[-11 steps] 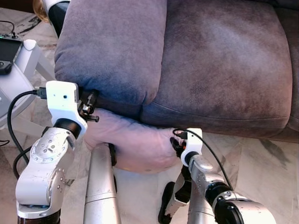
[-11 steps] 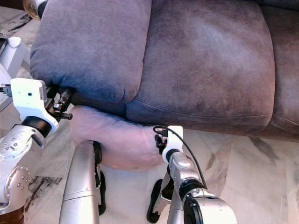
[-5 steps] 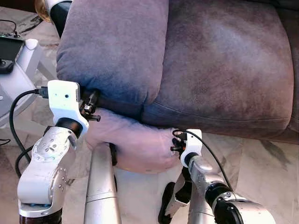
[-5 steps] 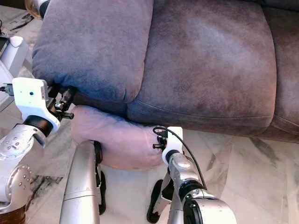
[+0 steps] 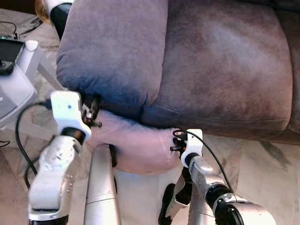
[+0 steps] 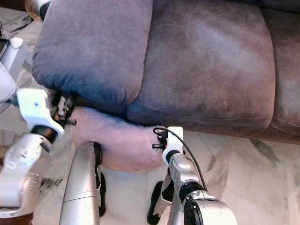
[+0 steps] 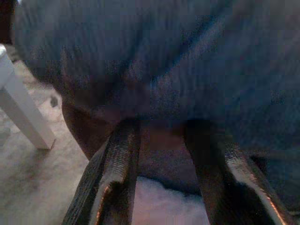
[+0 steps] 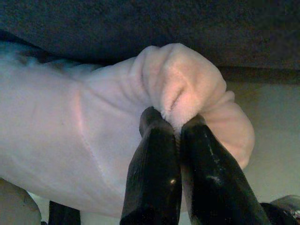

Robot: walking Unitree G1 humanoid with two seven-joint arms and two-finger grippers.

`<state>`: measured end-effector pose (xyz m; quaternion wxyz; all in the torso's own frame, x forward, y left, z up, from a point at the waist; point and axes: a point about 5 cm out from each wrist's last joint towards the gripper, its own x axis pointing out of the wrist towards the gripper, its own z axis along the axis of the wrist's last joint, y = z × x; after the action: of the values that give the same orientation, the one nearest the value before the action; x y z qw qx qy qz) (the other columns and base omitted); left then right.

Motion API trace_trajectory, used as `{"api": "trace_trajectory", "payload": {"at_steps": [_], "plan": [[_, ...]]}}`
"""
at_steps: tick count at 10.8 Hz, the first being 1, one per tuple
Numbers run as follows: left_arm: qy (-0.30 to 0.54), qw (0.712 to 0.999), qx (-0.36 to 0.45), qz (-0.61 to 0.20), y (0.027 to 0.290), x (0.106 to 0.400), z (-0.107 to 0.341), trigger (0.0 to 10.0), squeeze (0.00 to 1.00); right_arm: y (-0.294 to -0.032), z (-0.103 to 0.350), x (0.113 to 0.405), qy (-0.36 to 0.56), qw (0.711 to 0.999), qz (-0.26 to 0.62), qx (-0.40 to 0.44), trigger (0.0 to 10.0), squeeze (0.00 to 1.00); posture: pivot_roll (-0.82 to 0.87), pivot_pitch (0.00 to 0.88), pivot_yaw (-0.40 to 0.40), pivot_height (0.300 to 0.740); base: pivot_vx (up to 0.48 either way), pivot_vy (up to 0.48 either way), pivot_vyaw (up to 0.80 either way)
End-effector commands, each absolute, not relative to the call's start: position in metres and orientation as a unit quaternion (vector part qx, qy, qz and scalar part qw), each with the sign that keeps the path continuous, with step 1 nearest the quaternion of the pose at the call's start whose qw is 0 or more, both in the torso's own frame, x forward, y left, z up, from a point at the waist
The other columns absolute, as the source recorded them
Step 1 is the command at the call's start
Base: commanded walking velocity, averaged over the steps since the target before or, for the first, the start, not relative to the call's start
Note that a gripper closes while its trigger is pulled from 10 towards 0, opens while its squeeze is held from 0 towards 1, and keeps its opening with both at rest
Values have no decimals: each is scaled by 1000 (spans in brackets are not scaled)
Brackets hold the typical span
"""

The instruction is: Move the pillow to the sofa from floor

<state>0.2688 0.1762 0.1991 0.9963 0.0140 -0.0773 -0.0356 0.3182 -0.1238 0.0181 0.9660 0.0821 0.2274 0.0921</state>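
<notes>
**Pillow pinched at right corner, wedged under sofa front**

Pillow (image 5: 136, 147) is sitting low, pink and plush, jammed against the sofa (image 5: 197, 70) front edge just below the seat cushions, not yet up on the seat. Its far side is touching the sofa base; its near side is overhanging the marble floor (image 5: 262, 159).

Right gripper (image 8: 180, 129) is clamping a bunched fold of fabric at the pillow's right corner. In the right wrist view both fingers are nearly together with the plush squeezed between them. It's a pinch on a corner, not on the body.

Left gripper (image 7: 161, 136) is sitting at the pillow's left end, up against the underside of the left armrest. Fingers are spread apart and I can't see fabric between them, only pale plush near the fingertips. That view is dark and smeared, and the left arm is blurring in the head views, so I'm reading it as mid-move.

Risks as I'm judging them:
- Corner pinch slipping once the full pillow weight is hanging off it; the plush is compressing easily.
- One-sided lift: left end sagging or dragging, since the left gripper isn't gripping.
- Pillow catching under the cushion overhang on the way up; it needs pulling near first, then raising.
- Left fingers jamming into the armrest underside.
</notes>
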Motion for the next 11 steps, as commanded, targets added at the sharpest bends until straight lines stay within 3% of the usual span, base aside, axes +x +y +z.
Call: {"api": "trace_trajectory", "payload": {"at_steps": [1, 11], "plan": [[-62, 997, 14, -35, 177, 268, 188, 10000, 0, -129, 6, 308, 247, 962, 83, 82, 10000, 0, 279, 332, -124, 530, 0, 0, 0], [-64, 997, 11, -41, 177, 277, 168, 10000, 0, -136, -3, 298, 259, 960, 74, 80, 10000, 0, 267, 272, -124, 530, 0, 0, 0]]}}
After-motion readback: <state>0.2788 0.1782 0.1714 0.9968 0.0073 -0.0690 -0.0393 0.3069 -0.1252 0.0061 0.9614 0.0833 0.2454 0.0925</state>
